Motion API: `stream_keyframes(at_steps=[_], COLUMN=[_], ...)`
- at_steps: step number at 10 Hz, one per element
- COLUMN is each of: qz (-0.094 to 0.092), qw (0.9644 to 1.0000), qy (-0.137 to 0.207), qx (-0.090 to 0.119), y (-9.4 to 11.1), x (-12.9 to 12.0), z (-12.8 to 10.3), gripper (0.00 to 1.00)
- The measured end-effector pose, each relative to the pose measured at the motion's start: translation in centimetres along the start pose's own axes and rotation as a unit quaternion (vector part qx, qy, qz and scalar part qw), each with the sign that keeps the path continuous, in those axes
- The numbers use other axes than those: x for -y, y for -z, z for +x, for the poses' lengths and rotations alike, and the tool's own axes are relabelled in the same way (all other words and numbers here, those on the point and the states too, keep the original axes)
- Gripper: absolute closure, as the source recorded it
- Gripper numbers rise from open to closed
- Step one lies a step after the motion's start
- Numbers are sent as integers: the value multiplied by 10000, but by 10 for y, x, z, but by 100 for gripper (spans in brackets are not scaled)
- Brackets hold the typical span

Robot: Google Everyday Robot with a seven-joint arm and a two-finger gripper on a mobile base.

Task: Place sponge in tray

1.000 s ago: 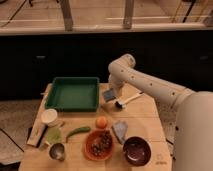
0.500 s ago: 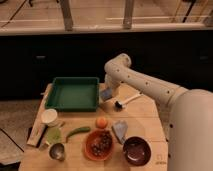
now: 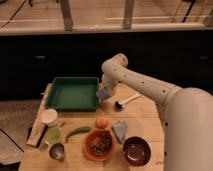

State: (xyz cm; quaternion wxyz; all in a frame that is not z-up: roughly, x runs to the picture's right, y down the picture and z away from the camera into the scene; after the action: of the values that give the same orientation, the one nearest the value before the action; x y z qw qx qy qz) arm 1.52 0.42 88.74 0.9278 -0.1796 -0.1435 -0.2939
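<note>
Since a moment ago, the arm has swung left, so the gripper (image 3: 105, 88) pinches the blue sponge (image 3: 103, 94) right above the tray's (image 3: 70, 95) right wall. If it lets go now, the sponge could bump the wall and drop on the table (image 3: 145, 109).

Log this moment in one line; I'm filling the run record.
phase: carry | gripper: holding sponge, at right wall of tray | sponge: not yet inside
</note>
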Motion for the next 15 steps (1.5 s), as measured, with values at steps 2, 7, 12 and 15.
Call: stream_keyframes(at_steps=[2, 7, 12, 15], qz=[45, 136, 223, 233], qw=[9998, 9988, 9966, 9948], qy=[181, 462, 779, 972], qx=[53, 103, 179, 204], y=[-4, -12, -20, -25], x=[9, 21, 31, 38], z=[-10, -18, -30, -39], gripper=[99, 99, 99, 99])
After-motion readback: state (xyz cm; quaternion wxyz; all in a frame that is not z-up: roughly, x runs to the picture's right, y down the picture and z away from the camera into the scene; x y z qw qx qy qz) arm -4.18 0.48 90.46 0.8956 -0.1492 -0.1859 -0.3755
